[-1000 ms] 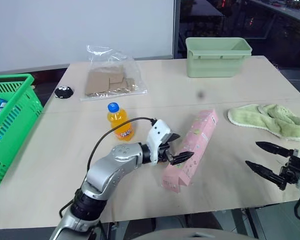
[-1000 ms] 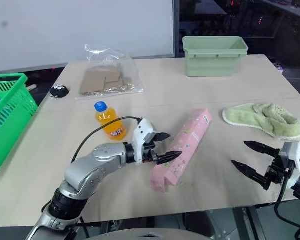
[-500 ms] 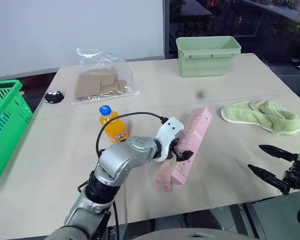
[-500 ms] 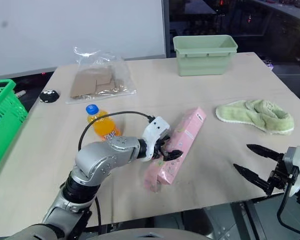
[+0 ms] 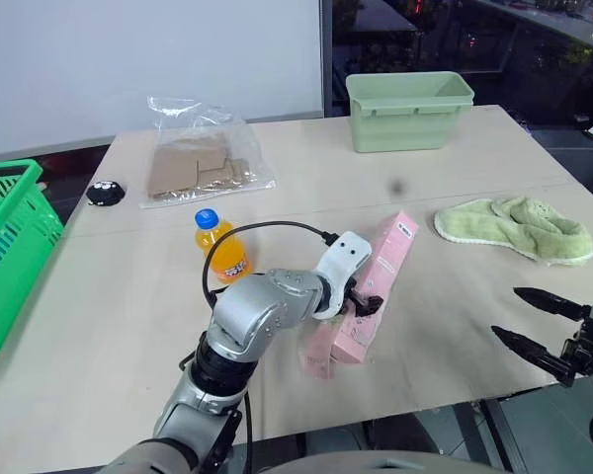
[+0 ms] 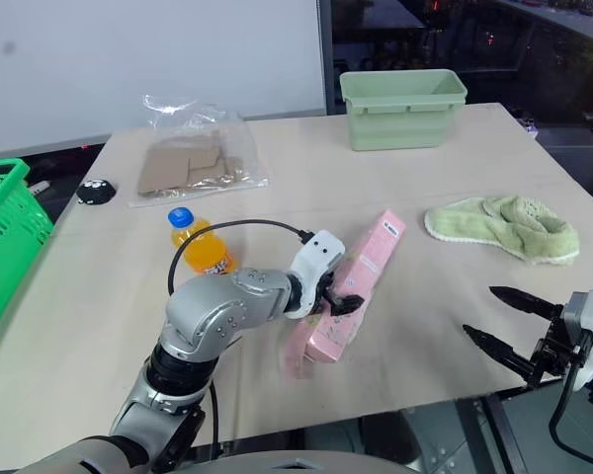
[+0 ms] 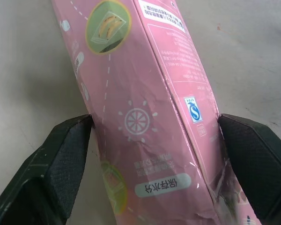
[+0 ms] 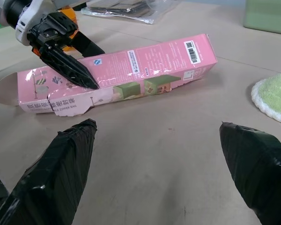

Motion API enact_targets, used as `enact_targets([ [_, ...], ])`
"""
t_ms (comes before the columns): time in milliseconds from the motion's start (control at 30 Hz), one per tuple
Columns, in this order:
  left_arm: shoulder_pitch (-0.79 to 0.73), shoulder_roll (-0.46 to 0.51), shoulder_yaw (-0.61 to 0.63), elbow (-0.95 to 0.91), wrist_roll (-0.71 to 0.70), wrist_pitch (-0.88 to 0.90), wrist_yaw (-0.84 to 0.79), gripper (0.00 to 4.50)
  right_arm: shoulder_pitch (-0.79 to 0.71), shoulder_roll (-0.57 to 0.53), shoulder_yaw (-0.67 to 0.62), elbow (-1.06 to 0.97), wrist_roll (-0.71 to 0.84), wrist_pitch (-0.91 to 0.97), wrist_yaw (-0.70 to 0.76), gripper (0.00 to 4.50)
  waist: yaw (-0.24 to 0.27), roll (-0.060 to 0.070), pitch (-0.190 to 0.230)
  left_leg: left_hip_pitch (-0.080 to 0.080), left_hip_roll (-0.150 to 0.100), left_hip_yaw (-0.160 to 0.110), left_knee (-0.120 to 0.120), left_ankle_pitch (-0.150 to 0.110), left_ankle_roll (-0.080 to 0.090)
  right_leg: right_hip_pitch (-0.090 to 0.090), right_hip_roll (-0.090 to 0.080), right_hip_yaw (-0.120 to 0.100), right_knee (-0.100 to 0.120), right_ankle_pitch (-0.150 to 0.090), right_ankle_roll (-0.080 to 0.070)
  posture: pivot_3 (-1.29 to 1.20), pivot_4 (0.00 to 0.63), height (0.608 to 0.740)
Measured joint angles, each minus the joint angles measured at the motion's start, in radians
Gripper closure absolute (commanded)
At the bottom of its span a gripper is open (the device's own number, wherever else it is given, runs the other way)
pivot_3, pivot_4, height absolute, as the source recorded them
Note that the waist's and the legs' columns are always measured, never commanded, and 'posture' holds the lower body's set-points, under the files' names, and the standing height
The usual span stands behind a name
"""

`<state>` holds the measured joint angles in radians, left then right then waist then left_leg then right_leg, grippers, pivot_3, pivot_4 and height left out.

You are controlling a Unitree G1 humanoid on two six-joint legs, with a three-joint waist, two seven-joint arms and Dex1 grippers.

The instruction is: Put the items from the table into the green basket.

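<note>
Now the pink carton [image 5: 364, 299] lies flat on the table [image 5: 128, 296], running diagonally from near the front edge up toward the pale green tub [image 5: 408, 97], and the left gripper [image 5: 361, 296] is set across its lower half. In the left wrist view the carton passes straight between the two black fingers [image 7: 68, 157], one pad against each long side face, so the jaws stand about a carton's width apart and touch it on both sides. Whether the carton has left the tabletop I cannot tell; its near end looks blurred in the head views. The orange bottle [image 5: 220, 247] with its blue cap stands upright just beside the left arm, on the side toward the green basket [image 5: 10, 247], which sits off the table's left edge, well apart from both items. The right gripper [image 5: 544, 326] hovers near the table's front right corner, fingers spread wide and holding nothing, pointing toward the carton from well away. A green cloth [image 5: 519, 227] lies beyond it, and a clear bag of cardboard pieces [image 5: 200, 158] sits at the back. Compared with a second ago, the left gripper has come from beside the carton's edge, jaws wide, to straddling it with the wrist tipped downward, and the jaws are still as wide open as before. The right gripper has stayed put.
</note>
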<state>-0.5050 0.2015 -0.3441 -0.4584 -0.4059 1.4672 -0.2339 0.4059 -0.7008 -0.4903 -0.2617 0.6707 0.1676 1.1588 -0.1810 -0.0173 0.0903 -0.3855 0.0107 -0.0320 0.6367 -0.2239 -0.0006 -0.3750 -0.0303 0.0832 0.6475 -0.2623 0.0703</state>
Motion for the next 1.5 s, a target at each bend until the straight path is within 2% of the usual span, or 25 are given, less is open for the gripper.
enact_targets([
  [67,0.0,0.0,0.003,-0.003,0.001,0.0,0.0,2.19,-0.003,0.0,0.0,0.0,0.0,0.0,0.0,0.0,0.0,0.0,0.0,0.0,0.0,0.0,0.0,0.0,0.0,0.0,0.0,0.0,0.0,0.0,0.0,-0.26,0.082,0.74],
  [100,0.0,-0.001,0.003,-0.004,0.001,0.0,-0.001,2.19,-0.004,0.0,0.0,0.0,0.0,0.0,0.0,0.0,0.0,0.0,0.0,0.0,0.0,0.0,0.0,0.0,0.0,0.0,0.0,0.0,0.0,0.0,0.0,-0.26,0.081,0.74],
  [267,0.01,-0.015,0.018,-0.01,-0.007,0.007,-0.011,3.86,-0.016,0.0,0.0,0.002,0.0,0.0,0.002,0.0,0.001,0.0,0.0,0.0,0.0,0.0,0.0,0.0,0.0,0.0,-0.001,0.0,-0.001,0.0,0.0,-0.25,0.078,0.74],
  [533,0.025,-0.045,0.059,0.002,-0.009,-0.049,-0.026,3.86,-0.033,0.0,0.0,0.006,0.0,0.001,0.009,0.0,0.002,0.001,0.0,-0.001,-0.002,0.0,0.0,0.0,0.0,0.0,-0.002,0.0,-0.001,0.0,0.0,-0.24,0.069,0.74],
  [867,-0.061,-0.058,0.08,0.014,0.016,-0.29,-0.051,3.86,-0.137,0.0,0.001,0.023,0.047,0.045,-0.019,0.0,0.002,0.001,0.0,-0.006,-0.002,-0.002,0.0,0.0,0.0,-0.004,-0.002,0.0,-0.001,0.0,0.001,-0.21,0.052,0.74],
  [1067,-0.17,-0.06,0.104,0.063,0.095,-0.51,-0.036,3.86,-0.253,0.012,0.001,0.021,0.129,0.108,-0.081,0.0,0.005,0.002,0.0,-0.008,-0.003,-0.003,0.0,0.0,0.0,-0.005,-0.002,-0.001,-0.001,0.003,0.005,-0.19,0.043,0.74],
  [1300,-0.287,-0.084,0.197,0.151,0.229,-0.778,0.085,3.86,-0.384,0.014,0.001,0.02,0.207,0.158,-0.139,0.0,0.015,0.002,0.0,-0.009,-0.003,-0.003,0.0,0.0,0.001,-0.005,-0.002,-0.001,-0.001,0.003,0.006,-0.15,0.032,0.74],
  [1400,-0.338,-0.047,0.223,0.191,0.327,-0.914,0.154,3.86,-0.426,0.014,0.004,0.024,0.212,0.159,-0.138,0.0,0.028,0.002,0.0,-0.008,-0.003,-0.004,0.0,0.0,0.001,-0.005,-0.002,-0.002,-0.001,0.004,0.007,-0.13,0.028,0.74],
  [1500,-0.367,0.03,0.256,0.212,0.433,-1.018,0.21,3.86,-0.458,0.014,0.02,0.049,0.21,0.16,-0.129,0.0,0.039,0.002,0.0,-0.009,-0.003,-0.004,0.0,0.0,0.001,-0.005,-0.002,-0.002,-0.001,0.004,0.007,-0.11,0.026,0.74],
])
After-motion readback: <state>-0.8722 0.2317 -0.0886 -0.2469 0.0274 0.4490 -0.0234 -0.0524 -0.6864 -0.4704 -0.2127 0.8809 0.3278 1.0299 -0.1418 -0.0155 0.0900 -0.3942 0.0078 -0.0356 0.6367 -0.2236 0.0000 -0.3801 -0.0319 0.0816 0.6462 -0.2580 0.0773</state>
